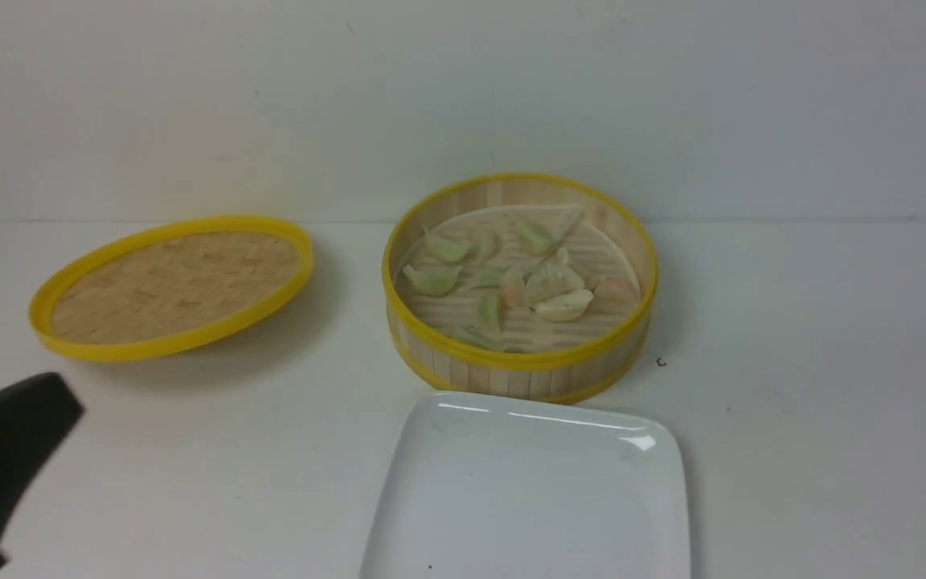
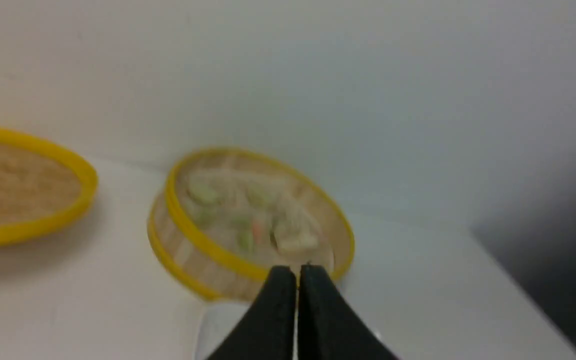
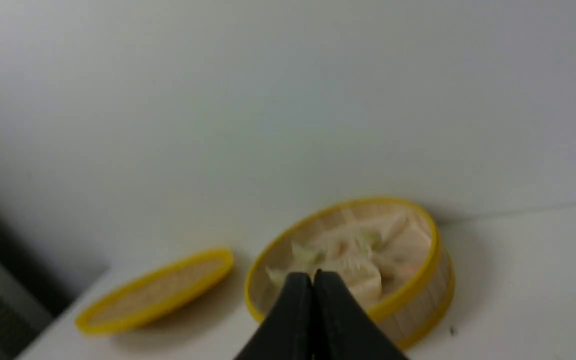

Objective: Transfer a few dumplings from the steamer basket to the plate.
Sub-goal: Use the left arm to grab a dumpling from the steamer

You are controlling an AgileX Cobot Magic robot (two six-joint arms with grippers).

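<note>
The steamer basket [image 1: 511, 362] stands mid-table with several pale green, whitish and pinkish dumplings [image 1: 563, 304] on its slatted floor. The bare white square plate [image 1: 527, 498] lies just in front of it. My left gripper [image 1: 61, 398] shows as a black shape at the lower left, well away from both. In the left wrist view that gripper [image 2: 297, 272] is shut and holds nothing, with the basket [image 2: 203, 242] beyond its tips. The right gripper [image 3: 313, 277] is shut and empty too, off the table short of the basket [image 3: 408, 292]. It is out of the front view.
The shallow yellow-rimmed woven lid [image 1: 174, 285] rests tilted on the table to the left of the basket. A pale wall runs close behind both. A small dark mark [image 1: 661, 363] sits on the tabletop right of the basket.
</note>
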